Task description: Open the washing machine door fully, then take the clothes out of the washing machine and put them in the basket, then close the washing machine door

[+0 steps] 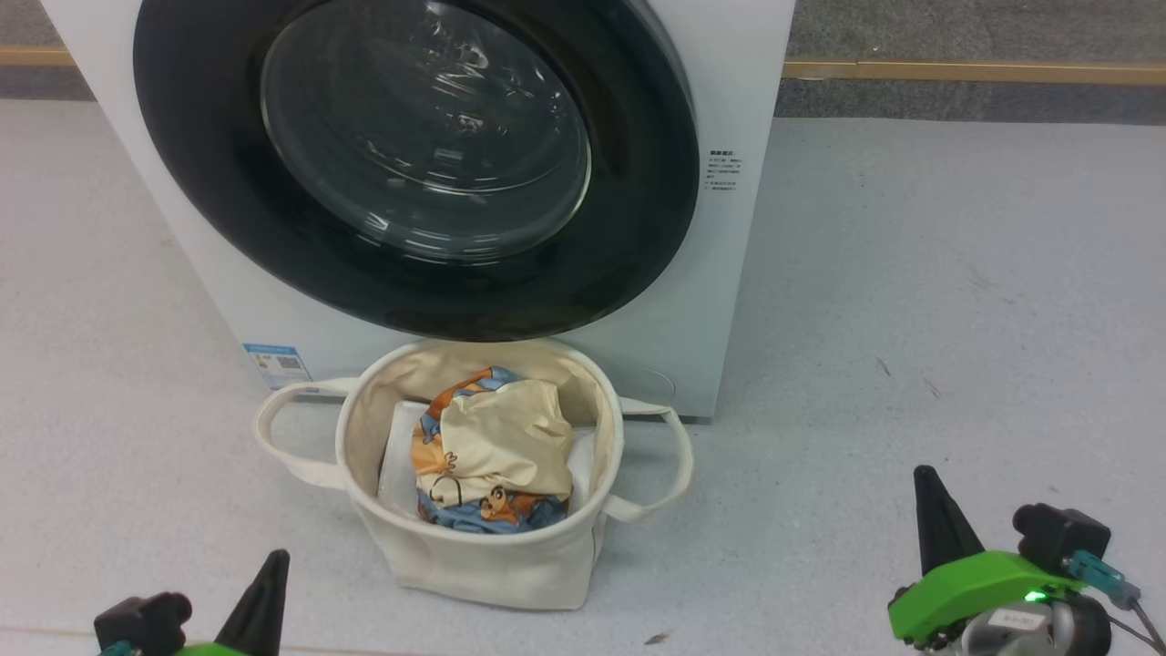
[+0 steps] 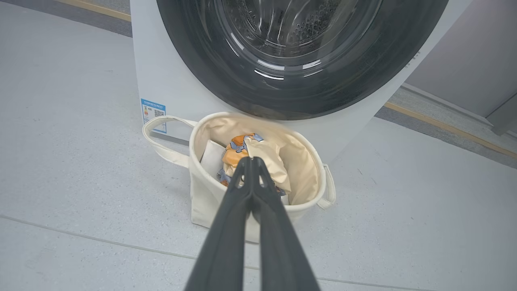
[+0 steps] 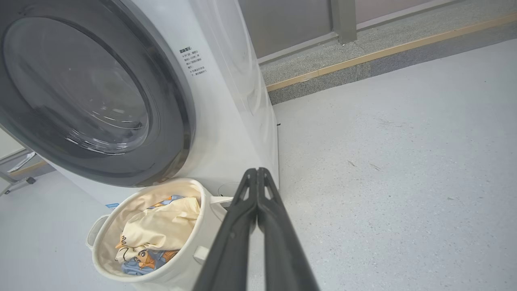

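Flanking the basket (image 1: 483,565) beneath the washing machine door (image 1: 200,182) lies bare floor (image 1: 911,319).

Bright even light, soft shadows, glare streaks on the washing machine door (image 1: 421,150)

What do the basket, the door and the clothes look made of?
The basket: matte cream canvas-like cloth; soft wall, looped handles. The washing machine door: glossy black rim, probably plastic, around a clear bulging window, likely glass by its sharp reflections. The clothes: soft crumpled fabric, printed blue-orange and plain cream; fibre unclear.
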Available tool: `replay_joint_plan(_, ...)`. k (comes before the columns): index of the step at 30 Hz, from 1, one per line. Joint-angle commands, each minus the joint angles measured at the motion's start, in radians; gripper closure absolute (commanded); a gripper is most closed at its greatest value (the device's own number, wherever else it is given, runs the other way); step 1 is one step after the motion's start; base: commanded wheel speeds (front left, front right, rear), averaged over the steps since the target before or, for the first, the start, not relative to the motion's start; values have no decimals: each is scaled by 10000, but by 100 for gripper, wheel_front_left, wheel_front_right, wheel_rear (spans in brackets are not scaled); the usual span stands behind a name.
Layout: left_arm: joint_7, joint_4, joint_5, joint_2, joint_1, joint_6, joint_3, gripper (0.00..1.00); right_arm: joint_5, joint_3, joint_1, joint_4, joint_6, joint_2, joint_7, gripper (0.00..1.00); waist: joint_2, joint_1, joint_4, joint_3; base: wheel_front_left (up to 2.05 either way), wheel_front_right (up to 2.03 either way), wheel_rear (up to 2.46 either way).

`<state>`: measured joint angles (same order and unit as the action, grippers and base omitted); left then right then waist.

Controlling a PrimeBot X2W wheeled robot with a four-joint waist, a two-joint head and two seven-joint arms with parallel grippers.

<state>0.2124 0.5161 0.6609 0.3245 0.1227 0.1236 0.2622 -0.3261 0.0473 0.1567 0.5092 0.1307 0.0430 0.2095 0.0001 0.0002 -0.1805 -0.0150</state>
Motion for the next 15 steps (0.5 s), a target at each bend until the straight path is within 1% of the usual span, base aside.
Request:
replay_joint_plan(1, -92, -382, 229, 127, 432, 9, -315, 100, -311, 40, 422, -400, 0, 52, -68, 100, -1, -2, 27, 4, 0, 0, 0)
replay_joint_plan(15, -493, -674, 1404, -237, 362, 16, -752, 100, -1902, 113, 301, -691, 0, 55, -463, 100, -1, -2, 253, 27, 0, 0, 0)
